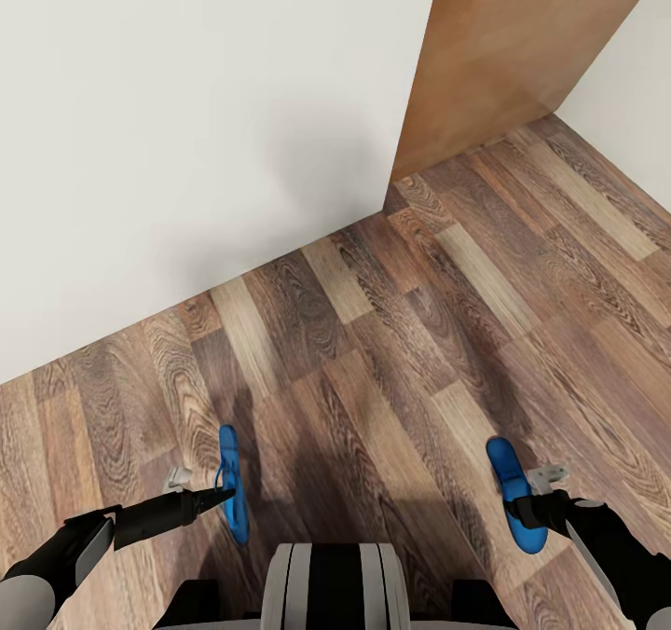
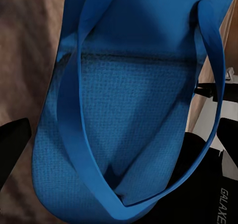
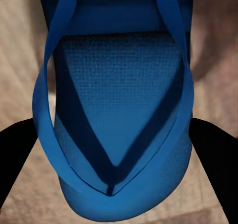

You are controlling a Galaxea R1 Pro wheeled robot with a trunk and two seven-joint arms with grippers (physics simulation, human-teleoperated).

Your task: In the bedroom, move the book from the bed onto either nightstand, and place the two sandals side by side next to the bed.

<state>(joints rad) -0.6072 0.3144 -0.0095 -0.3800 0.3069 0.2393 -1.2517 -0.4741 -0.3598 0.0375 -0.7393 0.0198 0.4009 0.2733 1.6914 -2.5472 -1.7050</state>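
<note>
We've got a sandal in each hand right now. Our left hand point(image 1: 222, 495) is pinching the left sandal point(image 1: 232, 484), held on edge above the floor at about seven o'clock in the head view, and our right hand point(image 1: 518, 509) is pinching the right sandal point(image 1: 514, 505) out at five o'clock. Up close, the left wrist view looks straight into the blue footbed and thong straps point(image 2: 124, 119), and the right wrist view does the same with its sandal point(image 3: 116, 114), dark fingers point(image 3: 210, 154) flanking either side.

So where do we stand? Both sandals are lifted and carried, neither set down yet, and they hang well apart. We judge the placing side by side next to the bed remains to be done, and the book's move we can't judge from here.

The room: brown wood-plank floor point(image 1: 419, 350) below us, a plain white wall point(image 1: 186, 127) from nine to twelve o'clock, a brown wooden door point(image 1: 503, 52) at one o'clock. We're facing a corner.
</note>
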